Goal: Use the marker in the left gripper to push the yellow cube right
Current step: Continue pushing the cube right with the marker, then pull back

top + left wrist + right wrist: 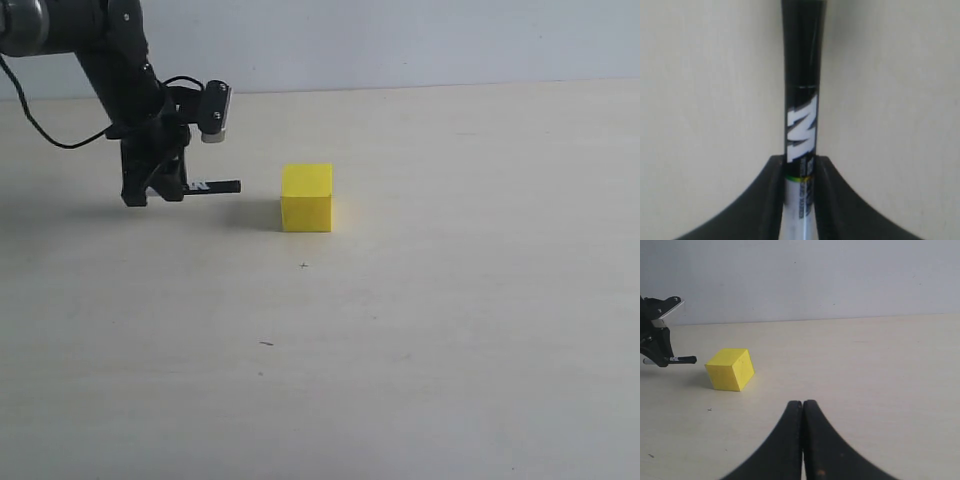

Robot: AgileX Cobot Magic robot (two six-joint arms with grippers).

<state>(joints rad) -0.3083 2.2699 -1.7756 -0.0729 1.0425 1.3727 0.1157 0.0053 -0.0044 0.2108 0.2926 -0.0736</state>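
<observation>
So far our left claw [155,190] is clamped on the marker [215,186], its black tip aimed at the yellow cube [306,198] on the table [450,330] but just short of touching, so we judge the whole rightward push is yet to come

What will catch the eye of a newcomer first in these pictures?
The bright yellow cube stands alone near the middle of the pale table. To its left in the exterior view, not touching it, the left gripper holds a marker level, its black end pointing at the cube.
</observation>
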